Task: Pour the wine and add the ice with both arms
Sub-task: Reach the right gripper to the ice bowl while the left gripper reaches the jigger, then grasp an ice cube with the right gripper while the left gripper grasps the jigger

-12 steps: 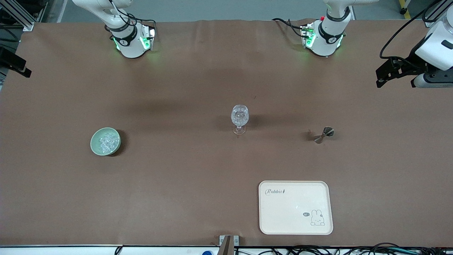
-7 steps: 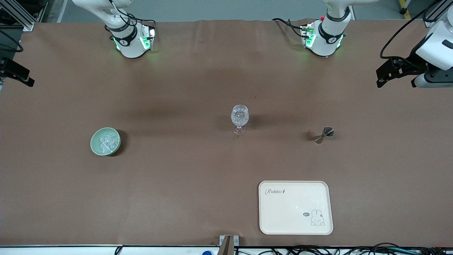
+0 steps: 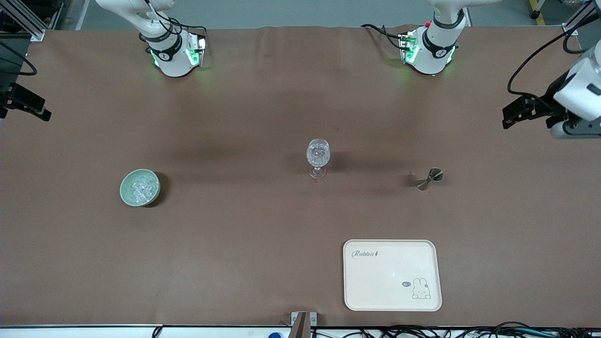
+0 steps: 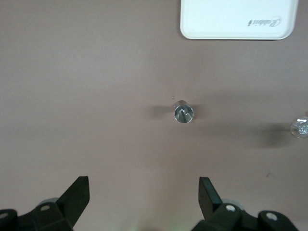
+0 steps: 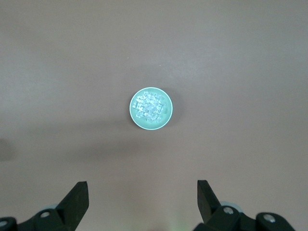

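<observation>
Overall, the front view shows a brown tabletop (image 3: 263, 244) with a stemmed glass (image 3: 318, 157) standing upright near its middle, glinting pieces visible in its bowl. Toward the right arm's end sits a pale green bowl (image 3: 140, 187) heaped with ice (image 3: 143, 187). Toward the left arm's end a small metal jigger (image 3: 429, 178) stands well apart from the glass. Nearer to the front camera than the jigger lies a cream tray (image 3: 392, 300) printed with a rabbit. The left hand (image 3: 519, 111) hangs at the edge of the view over the left arm's end of the tabletop, and the right hand (image 3: 26, 105) hangs at the other edge, over the right arm's end. Both arms are moving, holding nothing.

Next, the left wrist view looks straight down: the left hand (image 4: 143, 197) has its two fingers (image 4: 77, 195) spread wide apart, the jigger (image 4: 183, 112) seen from above between them, with the tray (image 4: 238, 30) and the glass (image 4: 300, 127) at the picture's margins.

Lastly, the right wrist view shows the right hand (image 5: 142, 198) with fingers (image 5: 206, 196) likewise wide apart, over the green bowl (image 5: 166, 114) and its ice (image 5: 149, 107).
</observation>
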Controlling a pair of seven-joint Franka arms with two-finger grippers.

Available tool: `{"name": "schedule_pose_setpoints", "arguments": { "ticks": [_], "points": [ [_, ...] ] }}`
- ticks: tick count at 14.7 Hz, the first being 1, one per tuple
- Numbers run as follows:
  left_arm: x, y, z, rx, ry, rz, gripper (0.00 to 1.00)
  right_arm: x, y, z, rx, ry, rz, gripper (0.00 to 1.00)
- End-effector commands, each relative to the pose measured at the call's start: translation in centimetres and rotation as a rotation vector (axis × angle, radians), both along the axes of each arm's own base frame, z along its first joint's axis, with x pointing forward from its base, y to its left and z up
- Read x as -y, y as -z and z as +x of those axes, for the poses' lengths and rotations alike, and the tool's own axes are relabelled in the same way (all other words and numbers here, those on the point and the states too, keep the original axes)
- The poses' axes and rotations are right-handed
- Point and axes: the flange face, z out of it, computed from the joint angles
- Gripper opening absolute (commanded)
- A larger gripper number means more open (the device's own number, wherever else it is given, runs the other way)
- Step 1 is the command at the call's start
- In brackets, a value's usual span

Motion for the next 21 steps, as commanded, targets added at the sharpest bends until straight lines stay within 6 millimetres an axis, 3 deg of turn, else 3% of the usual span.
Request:
{"name": "schedule_pose_setpoints", "arguments": {
  "ticks": [1, 5, 8, 10, 14, 17, 21],
  "points": [
    [-3.1, 3.2, 2.4, -0.030, -0.093, -0.066, 1.00, -0.6, 0.7, 0.4, -0.001, -0.016, 0.013, 0.98],
    [-8.3, 10.9, 5.7, -0.107, -0.249, -0.190, 1.00, -0.1, 2.6, 1.9, -0.008, -0.011, 0.010, 0.98],
    [-9.9, 17.0, 7.4, -0.204, -0.447, -0.324, 0.99, 0.8, 6.7, 4.2, -0.054, 0.003, 0.008, 0.98],
    [-9.7, 20.5, 8.1, -0.259, -0.524, -0.330, 0.98, 1.4, 11.2, 5.7, -0.050, 0.013, 0.004, 0.98],
    [-9.7, 27.5, 8.4, -0.408, -0.698, -0.352, 0.96, 3.1, 20.4, 6.6, -0.013, 0.038, -0.001, 0.98],
    [-11.2, 33.0, 8.0, -0.540, -0.863, -0.443, 0.96, 3.2, 25.2, 7.5, -0.049, 0.037, -0.004, 0.97],
    [-10.8, 37.6, 7.6, -0.652, -0.944, -0.503, 0.95, 2.5, 31.9, 6.1, -0.005, 0.028, -0.009, 0.97]
  ]
}}
